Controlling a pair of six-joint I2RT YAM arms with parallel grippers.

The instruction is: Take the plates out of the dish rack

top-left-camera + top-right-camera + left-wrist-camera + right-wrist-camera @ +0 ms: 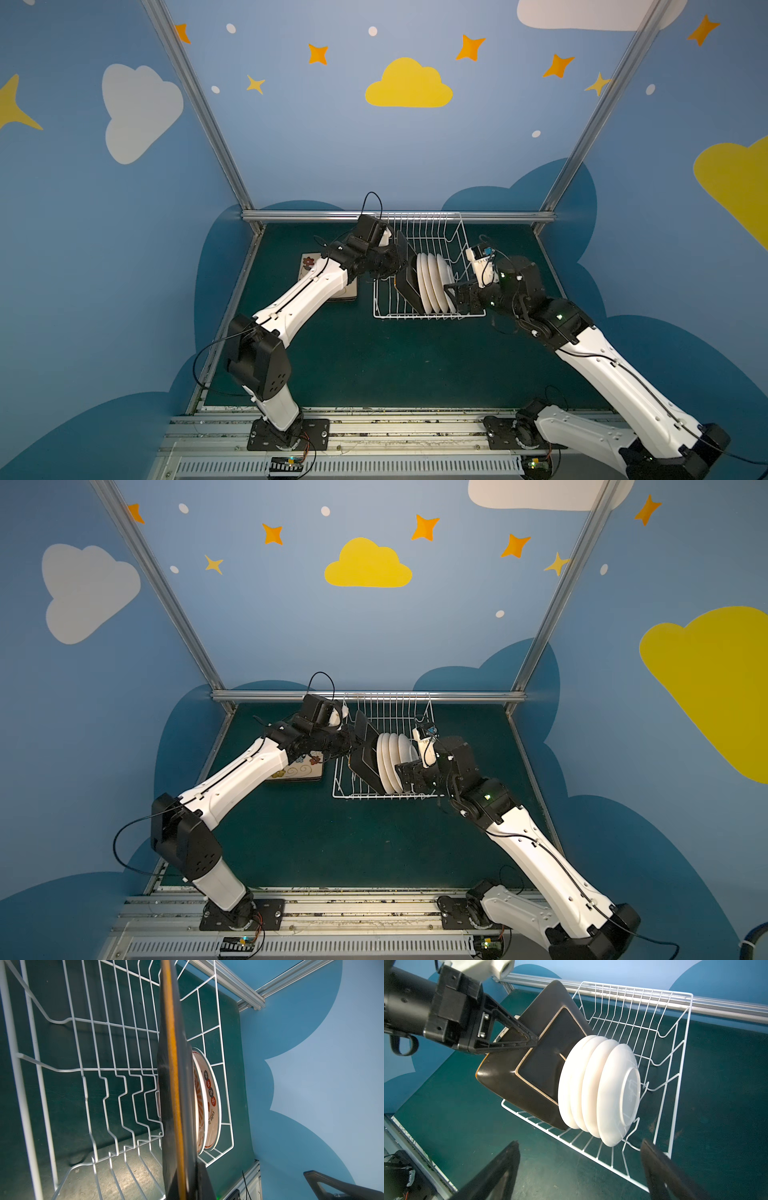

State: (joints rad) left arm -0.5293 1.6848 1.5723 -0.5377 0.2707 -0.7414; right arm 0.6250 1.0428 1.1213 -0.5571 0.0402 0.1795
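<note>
The white wire dish rack [436, 224] [386, 696] [104, 1022] [675, 1043] stands at the back of the mat. In it several round white plates [434, 286] [392, 766] [602, 1088] stand on edge; their printed faces [209, 1101] show in the left wrist view. A black-backed square plate [409, 286] [365, 766] [172, 1084] [533, 1068] stands turned on a corner against them. My left gripper [395, 266] [349, 746] [187, 1184] [536, 1040] is shut on its rim. My right gripper [451, 291] [405, 773] [579, 1145] hangs open at the rack's front right, holding nothing.
A square plate with a cream flowered face [309, 264] [307, 766] lies flat on the green mat [374, 365] left of the rack, partly under my left arm. An aluminium rail [291, 216] runs right behind the rack.
</note>
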